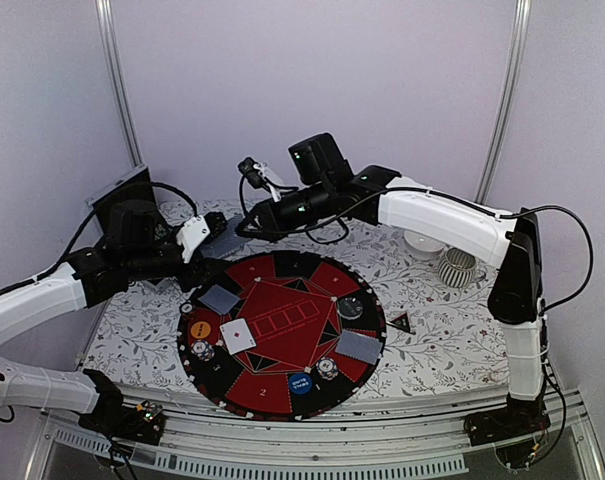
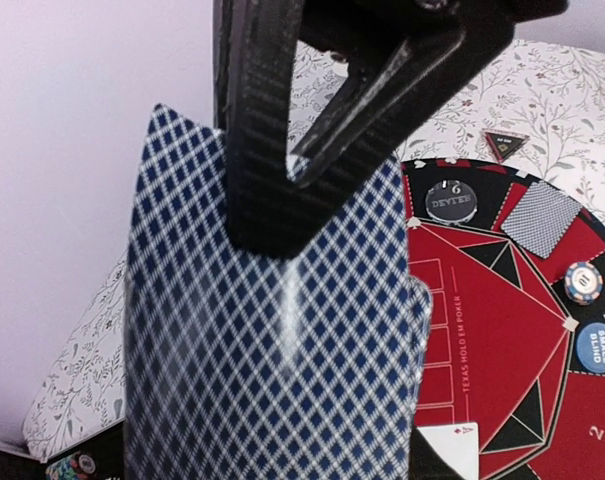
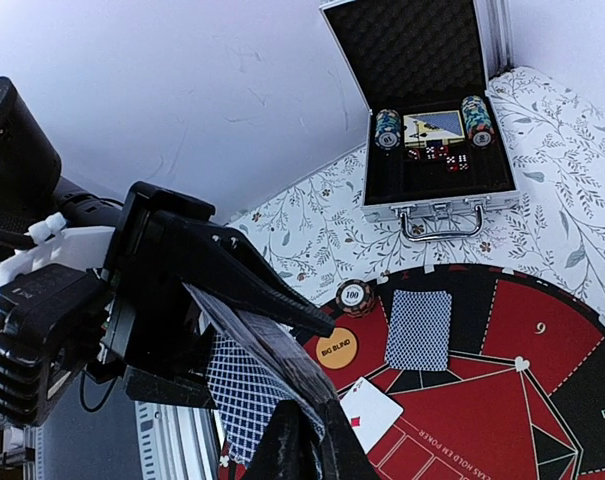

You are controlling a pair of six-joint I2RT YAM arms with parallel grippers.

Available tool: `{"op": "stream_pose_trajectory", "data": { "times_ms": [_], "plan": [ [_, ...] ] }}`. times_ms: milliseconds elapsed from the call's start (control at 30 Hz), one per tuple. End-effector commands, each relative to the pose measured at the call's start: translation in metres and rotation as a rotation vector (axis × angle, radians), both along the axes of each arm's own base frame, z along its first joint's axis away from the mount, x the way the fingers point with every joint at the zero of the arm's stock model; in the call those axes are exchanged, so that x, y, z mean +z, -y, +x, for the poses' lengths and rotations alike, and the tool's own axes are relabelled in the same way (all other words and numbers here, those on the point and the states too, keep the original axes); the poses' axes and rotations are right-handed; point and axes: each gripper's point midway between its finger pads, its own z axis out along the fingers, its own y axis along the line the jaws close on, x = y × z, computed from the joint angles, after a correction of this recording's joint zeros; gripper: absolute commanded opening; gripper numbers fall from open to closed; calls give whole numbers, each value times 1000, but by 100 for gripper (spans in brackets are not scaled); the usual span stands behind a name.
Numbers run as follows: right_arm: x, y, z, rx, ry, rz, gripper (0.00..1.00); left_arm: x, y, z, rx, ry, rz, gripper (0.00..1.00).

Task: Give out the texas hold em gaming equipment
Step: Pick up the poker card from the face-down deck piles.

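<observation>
Peeling one card off a held pack is the risky part here. The left claw (image 2: 292, 190) is clamped on the deck of playing cards (image 2: 272, 340), holding it in the air above the worktop (image 1: 432, 340), just beyond the far-left rim of the poker mat (image 1: 282, 360). The right claw (image 3: 304, 430) looks pinched onto the upper edge of the top card (image 3: 252, 340), which stands slightly away from the rest. If that pinch reaches too deep, two cards would likely come away together. If the pull runs across the left claw's grip and not along it, the whole deck could twist, fan out or drop. A spill would land around the face-down card (image 1: 219, 298), the orange button (image 1: 199, 328) and the face-up card (image 1: 238, 335), perhaps flipping cards or nudging the nearby poker chip (image 1: 202, 351). A thin, bending card may also slide out of the right claw mid-carry, short of its seat.
</observation>
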Motion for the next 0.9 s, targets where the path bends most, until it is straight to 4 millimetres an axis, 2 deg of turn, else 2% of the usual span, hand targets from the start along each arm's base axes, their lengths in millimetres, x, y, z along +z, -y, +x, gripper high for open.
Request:
{"op": "stream_pose_trajectory", "data": {
  "times_ms": [0,100,233,433,700,867],
  "plan": [
    [34,17,4,-47,77,8,8,8,5,-2,-17,25,-18,42],
    [37,19,4,-45,87,6,3,7,5,-2,-14,25,-16,42],
    [43,22,1,-34,97,9,2,6,5,-1,-10,24,-13,42],
    [71,34,-2,-22,138,53,1,9,3,1,11,30,-16,42],
    [112,68,9,-79,203,98,1,15,-5,13,81,37,-33,42],
    [122,89,23,-166,275,75,1,18,-14,23,150,42,-39,42]
  ]
}}
